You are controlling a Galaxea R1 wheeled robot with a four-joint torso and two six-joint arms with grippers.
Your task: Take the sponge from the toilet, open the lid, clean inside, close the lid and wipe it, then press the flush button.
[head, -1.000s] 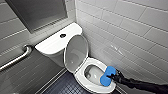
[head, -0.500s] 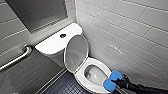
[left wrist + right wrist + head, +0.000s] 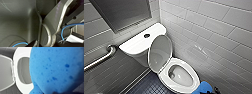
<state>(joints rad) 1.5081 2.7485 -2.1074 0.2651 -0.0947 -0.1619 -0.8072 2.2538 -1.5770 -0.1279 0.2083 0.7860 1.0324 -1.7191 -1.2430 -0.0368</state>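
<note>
— Looking for the sponge?
— Hanging just beside the front edge of the toilet, near the rim. Being squeezed by the right gripper, pinching tight on it. Looking bright blue, with tiny holes all over.
— Checking the lid?
— Standing up, leaning back against the tank. Leaving the bowl showing, with the seat lying down flat around it.

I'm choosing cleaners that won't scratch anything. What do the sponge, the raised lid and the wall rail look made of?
Sponge: soft open-cell foam, bright blue and matte, pitted with small pores.
Lid: probably smooth plastic, white with a soft sheen.
Rail: likely metal, a grey tube with a bright highlight along it.
</note>
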